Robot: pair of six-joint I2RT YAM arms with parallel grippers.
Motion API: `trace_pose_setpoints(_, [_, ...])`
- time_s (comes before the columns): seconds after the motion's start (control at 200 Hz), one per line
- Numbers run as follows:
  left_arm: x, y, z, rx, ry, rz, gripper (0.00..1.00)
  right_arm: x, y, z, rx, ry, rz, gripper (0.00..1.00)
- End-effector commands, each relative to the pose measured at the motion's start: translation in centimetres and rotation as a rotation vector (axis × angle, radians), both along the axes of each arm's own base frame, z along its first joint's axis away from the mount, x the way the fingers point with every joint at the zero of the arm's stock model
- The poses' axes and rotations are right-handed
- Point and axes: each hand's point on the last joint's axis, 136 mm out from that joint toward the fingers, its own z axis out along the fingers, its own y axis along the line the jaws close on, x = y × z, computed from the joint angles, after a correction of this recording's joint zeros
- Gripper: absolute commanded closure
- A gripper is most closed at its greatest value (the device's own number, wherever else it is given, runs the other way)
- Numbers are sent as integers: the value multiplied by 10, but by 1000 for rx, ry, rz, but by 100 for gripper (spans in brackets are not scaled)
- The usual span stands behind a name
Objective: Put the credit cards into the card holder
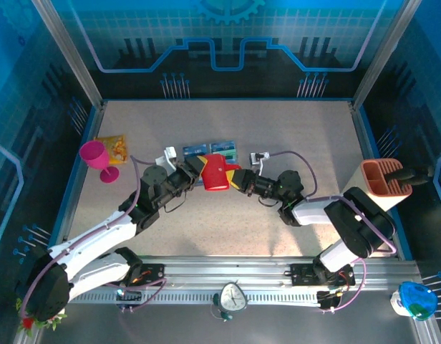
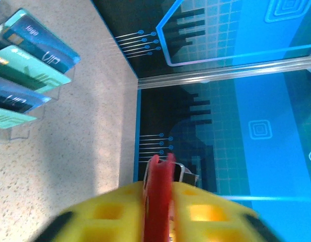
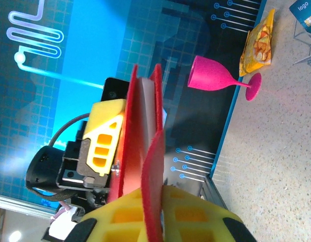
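The red card holder (image 1: pixel 217 174) hangs above the table between both grippers. My left gripper (image 1: pixel 199 170) is shut on the holder's left end; in the left wrist view its red edge (image 2: pixel 158 196) stands upright between the yellow fingers (image 2: pixel 206 212). My right gripper (image 1: pixel 237 177) is shut on a red flap (image 3: pixel 154 201) of the holder, pulling it apart from the holder's body (image 3: pixel 130 141), so a pale inside shows. The blue and teal credit cards (image 1: pixel 212 150) stand in a clear rack just behind the holder, also at the upper left of the left wrist view (image 2: pixel 29 65).
A pink goblet (image 1: pixel 99 159) and a yellow-orange packet (image 1: pixel 112 147) sit at the left of the table. An orange-brown slotted organizer (image 1: pixel 385 178) stands at the right edge. Blue walls close in the table's back and sides.
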Motion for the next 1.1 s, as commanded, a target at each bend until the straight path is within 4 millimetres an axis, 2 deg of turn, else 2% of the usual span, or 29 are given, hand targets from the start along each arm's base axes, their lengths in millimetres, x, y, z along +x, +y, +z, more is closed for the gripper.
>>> trace_pose_setpoints(0.0, [-8,3,-17,70,12,-6,30,-2,-13,10,1,-51,-31,100])
trace_pose_setpoints(0.06, [-12,11,-23,122,20,9,12,-3,-17,4,-39,-43,-41,100])
trace_pose_setpoints(0.125, [-16,20,-27,181,23,24,1,-6,-20,-4,-99,-40,-48,100])
trace_pose_setpoints(0.285, [-28,41,-30,358,32,31,1,-19,-33,-19,-337,-60,-74,100])
trace_pose_setpoints(0.37, [-31,44,-29,481,51,-4,1,-26,-45,-23,-494,-78,-112,100])
trace_pose_setpoints(0.53, [-24,24,-28,599,78,-116,1,-34,-59,-34,-664,-81,-154,100])
trace_pose_setpoints(0.71, [-19,-5,-25,744,46,-183,1,-41,-53,-46,-804,-106,-156,100])
trace_pose_setpoints(0.86, [-19,-14,-23,829,7,-172,1,-43,-46,-52,-851,-117,-148,100])
trace_pose_setpoints(1.096, [-21,-25,-48,891,31,-202,1,-39,-39,-58,-847,-102,-142,100])
